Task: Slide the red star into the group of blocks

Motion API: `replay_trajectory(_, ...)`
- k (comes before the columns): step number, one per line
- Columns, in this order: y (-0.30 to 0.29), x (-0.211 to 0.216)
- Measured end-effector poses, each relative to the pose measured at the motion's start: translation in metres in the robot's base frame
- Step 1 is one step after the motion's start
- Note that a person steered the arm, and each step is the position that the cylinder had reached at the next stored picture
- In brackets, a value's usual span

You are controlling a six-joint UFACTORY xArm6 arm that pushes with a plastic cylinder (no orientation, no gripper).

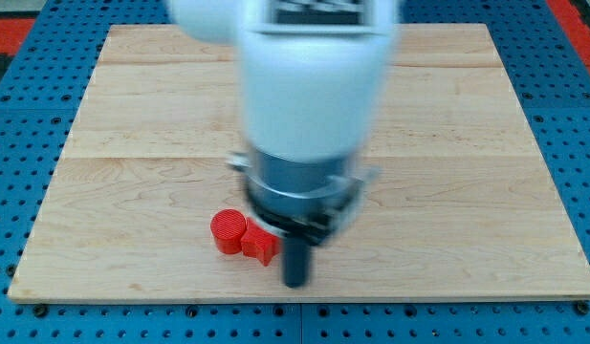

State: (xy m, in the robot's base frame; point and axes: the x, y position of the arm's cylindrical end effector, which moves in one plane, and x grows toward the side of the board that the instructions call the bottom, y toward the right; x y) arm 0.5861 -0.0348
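My arm (309, 105) hides the wooden board's (467, 143) middle. Near the view's bottom a red cylinder (228, 231) touches the red star (259, 245); its heading is unclear. My bare tip (295, 283), holding nothing, sits just right of it.

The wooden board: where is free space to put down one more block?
The board is bare on the view's left and right sides. It is crowded at the bottom centre: a red cylinder touches a red block, with my tip beside them.
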Motion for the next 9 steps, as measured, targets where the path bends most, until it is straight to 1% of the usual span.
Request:
replay_trajectory(1, -0.023, -0.082)
replay_trajectory(2, -0.030, -0.162)
replay_trajectory(3, 0.026, -0.085)
replay_trajectory(4, -0.031, -0.002)
replay_trajectory(5, -0.080, -0.033)
replay_trajectory(6, -0.063, -0.129)
replay_trajectory(7, -0.046, -0.158)
replay_trajectory(8, -0.029, -0.123)
replay_trajectory(9, -0.055, -0.183)
